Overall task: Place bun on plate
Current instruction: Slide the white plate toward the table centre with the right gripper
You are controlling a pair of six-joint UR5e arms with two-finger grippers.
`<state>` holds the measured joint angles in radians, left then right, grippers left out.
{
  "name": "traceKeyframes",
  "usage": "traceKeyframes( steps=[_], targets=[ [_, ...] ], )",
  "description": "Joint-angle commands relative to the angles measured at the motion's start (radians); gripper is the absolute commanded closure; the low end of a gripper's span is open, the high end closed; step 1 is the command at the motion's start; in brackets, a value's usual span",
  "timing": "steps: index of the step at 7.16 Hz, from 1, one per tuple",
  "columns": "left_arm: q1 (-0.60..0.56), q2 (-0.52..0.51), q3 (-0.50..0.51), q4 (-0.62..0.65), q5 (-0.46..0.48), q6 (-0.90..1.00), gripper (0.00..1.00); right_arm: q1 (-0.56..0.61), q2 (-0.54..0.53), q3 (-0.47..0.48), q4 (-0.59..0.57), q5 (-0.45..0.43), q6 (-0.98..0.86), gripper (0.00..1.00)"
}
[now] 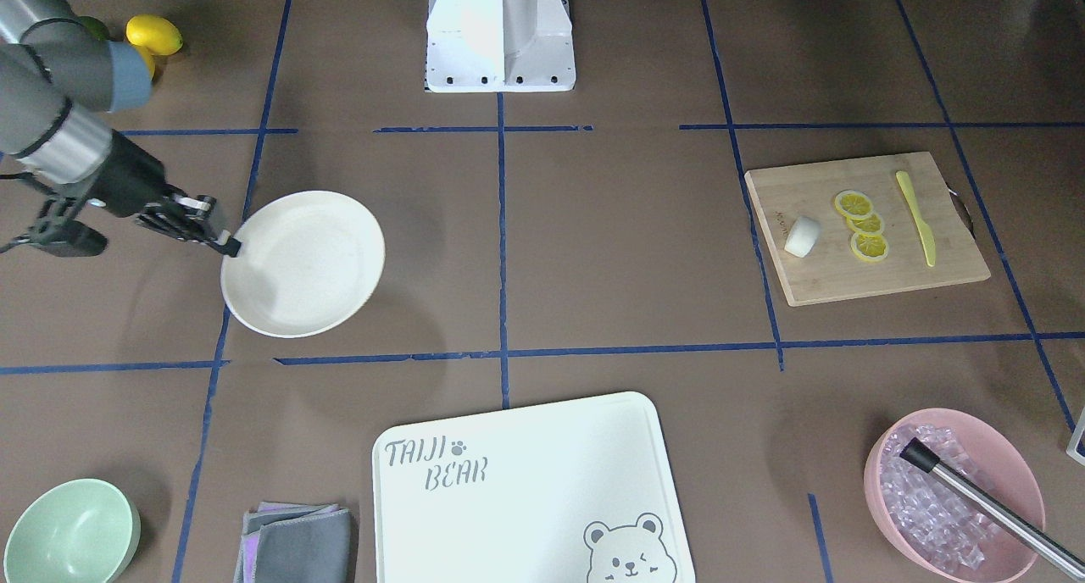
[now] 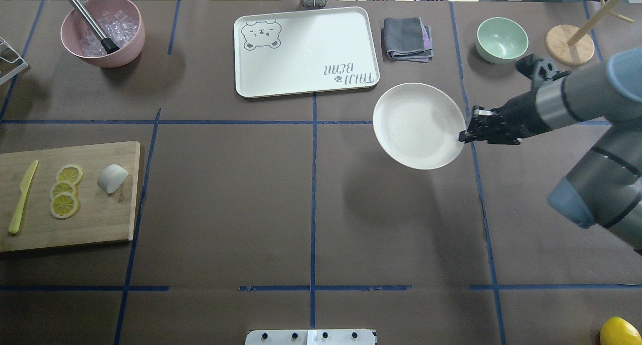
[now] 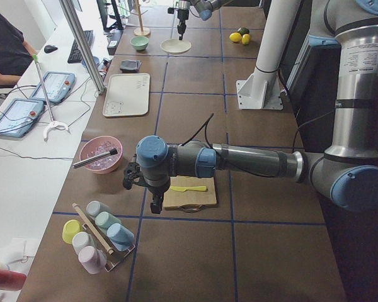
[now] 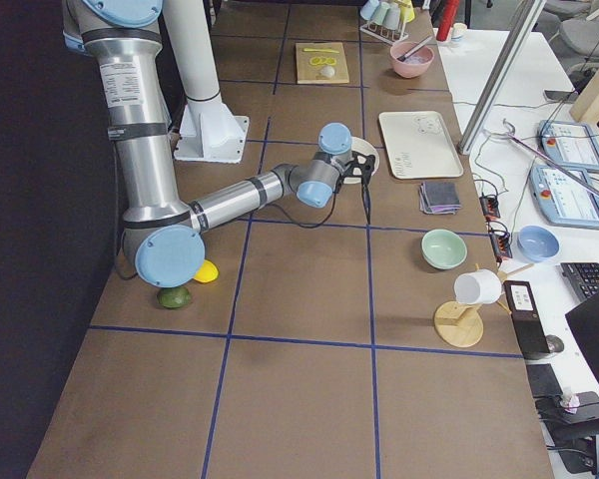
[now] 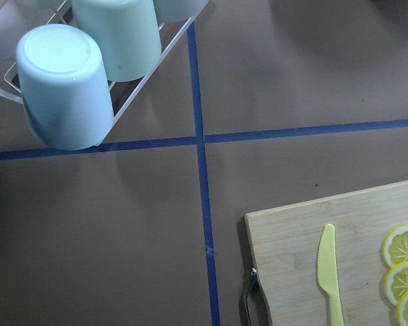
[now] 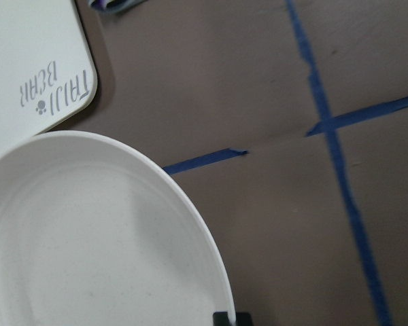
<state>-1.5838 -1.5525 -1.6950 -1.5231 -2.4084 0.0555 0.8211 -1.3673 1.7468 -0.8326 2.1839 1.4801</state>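
Note:
The white bun (image 1: 802, 235) (image 2: 112, 178) lies on a wooden cutting board (image 1: 881, 278) beside three lemon slices (image 2: 64, 190). Far across the table, the cream plate (image 1: 305, 265) (image 2: 419, 127) (image 6: 88, 238) hangs a little above the tabletop and casts a shadow. My right gripper (image 1: 227, 246) (image 2: 464, 136) is shut on its rim. My left gripper (image 3: 155, 204) shows only in the exterior left view, pointing down beside the board's end. I cannot tell whether it is open or shut. Its wrist camera sees the board's end, not the bun.
A yellow plastic knife (image 2: 22, 197) lies on the cutting board. The bear-printed board (image 2: 306, 51), a folded grey cloth (image 2: 407, 39) and a green bowl (image 2: 501, 39) stand beyond the plate. A pink bowl of ice (image 2: 103, 31) and a cup rack (image 5: 88, 68) are near the board.

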Motion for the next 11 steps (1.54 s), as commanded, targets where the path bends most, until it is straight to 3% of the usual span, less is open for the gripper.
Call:
traceKeyframes(
  steps=[1, 3, 7, 8, 9, 10, 11],
  targets=[
    [-0.001, 0.002, 0.002, 0.000, 0.000, 0.001, 0.00, -0.210, 0.155, -0.015, -0.093, -0.213, 0.136, 1.00],
    [-0.001, 0.002, 0.003, 0.000, 0.000, 0.001, 0.00, -0.299, 0.221, -0.023, -0.210, -0.316, 0.138, 1.00],
    [-0.001, 0.003, 0.002, -0.002, -0.001, 0.007, 0.00, -0.307, 0.278, -0.102, -0.237, -0.326, 0.138, 0.99],
    [-0.002, 0.003, 0.002, -0.002, -0.002, 0.010, 0.00, -0.307, 0.277, -0.102, -0.237, -0.325, 0.137, 0.86],
    [-0.001, 0.002, 0.000, -0.002, -0.002, 0.010, 0.00, -0.306, 0.278, -0.102, -0.237, -0.325, 0.138, 0.31],
    [0.001, 0.000, -0.014, -0.024, 0.002, 0.007, 0.00, -0.300, 0.275, -0.090, -0.235, -0.325, 0.138, 0.00],
    [0.002, -0.001, -0.015, -0.053, 0.002, -0.002, 0.00, -0.287, 0.275, -0.083, -0.237, -0.320, 0.138, 0.00]
  ],
)
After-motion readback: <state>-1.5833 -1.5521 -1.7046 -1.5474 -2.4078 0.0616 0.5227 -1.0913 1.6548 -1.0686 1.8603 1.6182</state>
